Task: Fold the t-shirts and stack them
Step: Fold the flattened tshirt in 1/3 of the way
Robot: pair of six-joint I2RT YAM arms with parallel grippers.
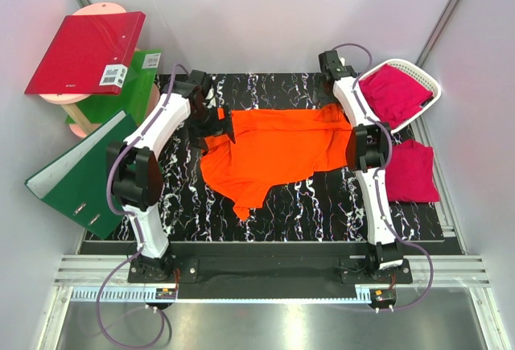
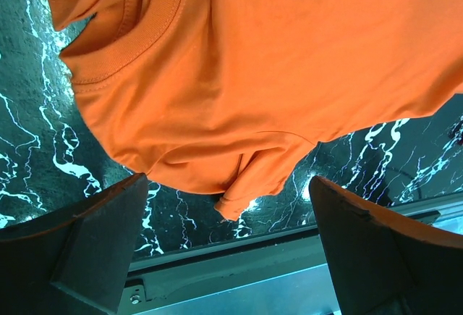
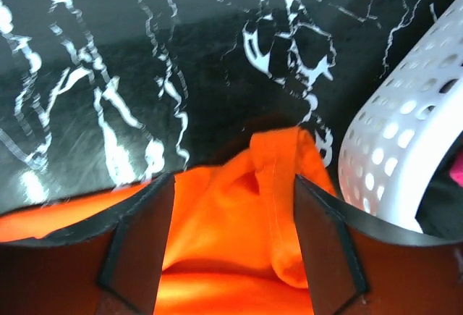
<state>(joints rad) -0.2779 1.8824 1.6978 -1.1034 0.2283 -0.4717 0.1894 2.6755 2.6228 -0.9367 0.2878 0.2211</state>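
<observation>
The bright orange t-shirt (image 1: 273,153) lies spread mostly flat across the middle of the black marble table (image 1: 322,209). My left gripper (image 1: 216,121) hovers over its left side, open and empty. In the left wrist view the collar (image 2: 130,40) and a sleeve (image 2: 253,177) lie beyond the left gripper (image 2: 228,183). My right gripper (image 3: 233,185) is open at the shirt's far right corner (image 3: 282,185), which lies loose between the fingers. In the top view its fingers are hidden under the right arm (image 1: 354,100). One magenta-pink shirt (image 1: 394,92) fills the basket and another (image 1: 412,169) lies on the table at right.
The white lattice basket (image 1: 426,84) stands at the back right, its wall (image 3: 391,148) close beside my right fingers. A red binder (image 1: 84,52) and green binders (image 1: 76,177) lean at the left. The table's metal front rail (image 2: 253,257) runs near the left gripper.
</observation>
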